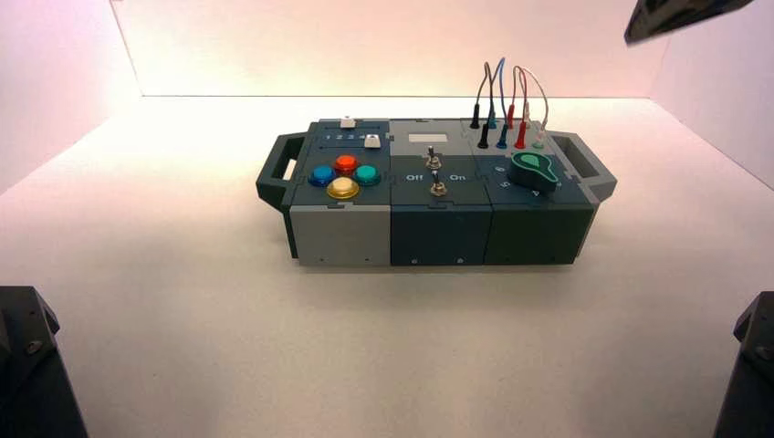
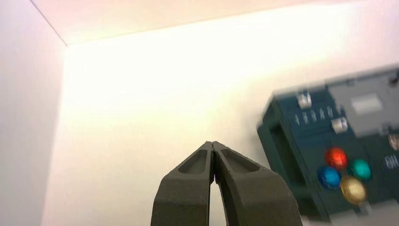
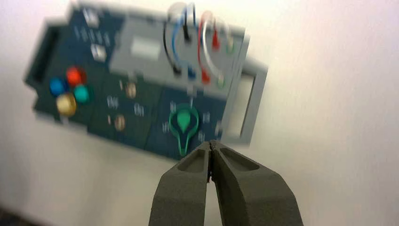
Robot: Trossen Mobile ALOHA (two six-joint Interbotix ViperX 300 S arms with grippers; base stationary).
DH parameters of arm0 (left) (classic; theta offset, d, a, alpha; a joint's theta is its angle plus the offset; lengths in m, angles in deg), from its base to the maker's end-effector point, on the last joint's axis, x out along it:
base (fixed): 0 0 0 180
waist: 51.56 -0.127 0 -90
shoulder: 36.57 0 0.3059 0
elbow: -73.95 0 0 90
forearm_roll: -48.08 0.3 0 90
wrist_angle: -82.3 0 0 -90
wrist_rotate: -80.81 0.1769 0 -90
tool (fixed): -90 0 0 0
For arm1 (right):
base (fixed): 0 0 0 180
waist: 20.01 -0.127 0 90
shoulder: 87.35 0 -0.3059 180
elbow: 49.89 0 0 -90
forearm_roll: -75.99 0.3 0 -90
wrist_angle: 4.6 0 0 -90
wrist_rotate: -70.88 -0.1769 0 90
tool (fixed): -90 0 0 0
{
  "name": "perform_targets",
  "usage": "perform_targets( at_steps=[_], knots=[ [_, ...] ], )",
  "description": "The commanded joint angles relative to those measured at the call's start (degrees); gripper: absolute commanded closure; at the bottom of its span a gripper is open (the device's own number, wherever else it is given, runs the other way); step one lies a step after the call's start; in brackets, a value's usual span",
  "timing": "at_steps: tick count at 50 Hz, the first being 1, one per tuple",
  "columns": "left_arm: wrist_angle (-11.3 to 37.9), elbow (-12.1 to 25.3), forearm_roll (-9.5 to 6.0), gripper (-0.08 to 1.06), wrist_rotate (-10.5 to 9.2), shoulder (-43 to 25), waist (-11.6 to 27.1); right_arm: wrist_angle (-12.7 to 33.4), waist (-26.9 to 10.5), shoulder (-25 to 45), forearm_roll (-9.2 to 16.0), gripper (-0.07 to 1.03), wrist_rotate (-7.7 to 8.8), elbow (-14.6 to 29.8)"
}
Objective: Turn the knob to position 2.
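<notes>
The knob [image 1: 533, 170] is green, with a teardrop pointer, and sits on the right end of the box [image 1: 438, 233]. In the right wrist view the knob [image 3: 183, 121] lies just beyond my right gripper [image 3: 210, 142], which hangs well above the box, shut and holding nothing. The marks around the knob cannot be read. A dark part of the right arm [image 1: 680, 16] shows at the top right of the high view. My left gripper [image 2: 213, 142] is shut and holding nothing, off to the left of the box and clear of it.
On the box's left end are blue [image 1: 321, 174], red [image 1: 345, 163], teal [image 1: 367, 173] and yellow [image 1: 343, 188] push-buttons and two white sliders [image 1: 371, 141]. Two metal toggle switches [image 1: 434, 162] stand in the middle. Coloured wires [image 1: 507, 100] loop up behind the knob. Handles stick out at both ends.
</notes>
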Motion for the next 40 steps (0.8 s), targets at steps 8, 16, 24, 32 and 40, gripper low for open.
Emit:
perform_targets(
  at_steps=[8, 16, 24, 32, 40],
  knots=[
    [16.79, 10.28, -0.62, 1.01, 0.00, -4.66, 6.06, 12.83, 0.26, 4.39, 2.02, 0.98, -0.18, 7.82],
    [26.63, 15.03, -1.67, 1.01, 0.26, -5.80, 9.40, 16.79, 0.26, 3.87, 2.64, 0.98, -0.18, 8.53],
    [31.64, 17.05, -6.86, 1.01, 1.85, -7.03, 13.71, 18.46, 0.26, 1.58, 2.02, 0.98, 0.00, 8.26],
    [30.59, 16.79, -11.25, 1.01, 3.69, -8.96, 16.35, 17.49, 0.44, -0.97, 1.14, 0.98, -0.26, 8.26],
    [30.23, 16.26, -11.34, 1.01, 3.69, -10.90, 16.79, 17.49, 0.44, -1.67, 1.76, 0.98, -0.26, 7.12]
  ],
)
